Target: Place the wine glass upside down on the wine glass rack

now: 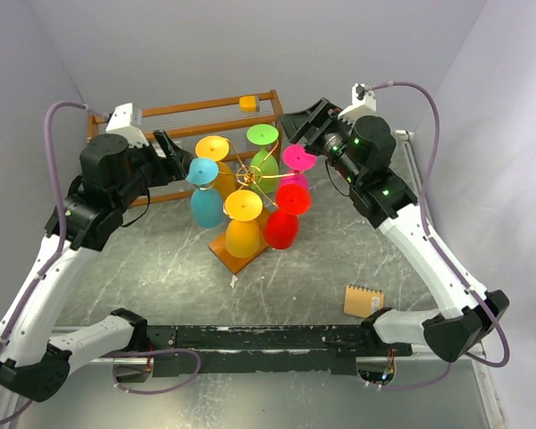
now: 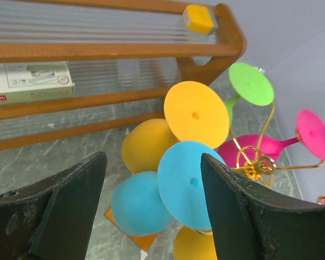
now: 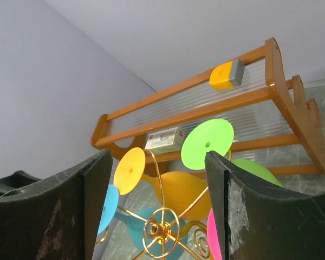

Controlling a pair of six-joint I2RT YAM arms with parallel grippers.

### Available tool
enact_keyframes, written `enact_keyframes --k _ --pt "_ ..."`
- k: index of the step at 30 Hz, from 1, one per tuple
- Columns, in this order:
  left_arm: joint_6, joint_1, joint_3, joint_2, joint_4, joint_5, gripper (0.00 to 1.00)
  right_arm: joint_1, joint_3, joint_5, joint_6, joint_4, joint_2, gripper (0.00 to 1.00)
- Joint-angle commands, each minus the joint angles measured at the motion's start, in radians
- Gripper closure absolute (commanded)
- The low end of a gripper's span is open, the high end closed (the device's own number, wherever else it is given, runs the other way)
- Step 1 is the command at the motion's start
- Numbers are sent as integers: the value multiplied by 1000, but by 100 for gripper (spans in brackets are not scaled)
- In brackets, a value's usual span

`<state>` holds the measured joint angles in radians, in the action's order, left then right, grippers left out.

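Hanging upside down on the wine glass rack (image 1: 250, 170) are 6 glasses: blue glass (image 1: 205, 201), yellow glass (image 1: 213, 147), green glass (image 1: 263, 136), pink glass (image 1: 299, 158), red glass (image 1: 283, 223) and orange glass (image 1: 243, 234). All 6 have feet up and bowls down. Cannot tell which one is the task's glass.

Rack position: on the table (image 1: 161, 277), about midway between the left and right edges and nearer the far edge, with the wooden base angled to the edges.

Left gripper (image 1: 174, 152): released, nothing between the fingers. It sits just left of the blue glass; contact not visible. The left wrist view shows the blue and yellow feet in the gap ahead.

Right gripper (image 1: 301, 127): released, empty, just beyond the pink glass on the rack's far-right side. The right wrist view looks down onto the gold hub.

Slatted shelf (image 1: 188, 112) runs along the far edge and holds a yellow block (image 1: 247, 102) and a white box (image 2: 30, 82). Notepad (image 1: 364, 300) lies toward the near-right corner.
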<state>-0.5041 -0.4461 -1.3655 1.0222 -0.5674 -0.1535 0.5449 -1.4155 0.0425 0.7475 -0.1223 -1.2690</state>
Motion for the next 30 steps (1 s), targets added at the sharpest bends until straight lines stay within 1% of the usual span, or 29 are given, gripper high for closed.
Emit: enact_keyframes --k 1,8,14,20,30 --pt "20 -2 -7 40 -43 21 19 -5 17 16 -9 34 32 31" --pt "11 -2 38 24 -17 102 20 -5 41 23 -7 34 49 31" --pt "5 -1 54 4 -45 53 25 -4 46 22 -1 34 52 31" --pt "-2 -2 70 -26 -74 36 29 -4 53 23 7 38 54 32" --pt "-10 -2 74 -61 -104 79 33 -5 58 21 14 40 58 32"
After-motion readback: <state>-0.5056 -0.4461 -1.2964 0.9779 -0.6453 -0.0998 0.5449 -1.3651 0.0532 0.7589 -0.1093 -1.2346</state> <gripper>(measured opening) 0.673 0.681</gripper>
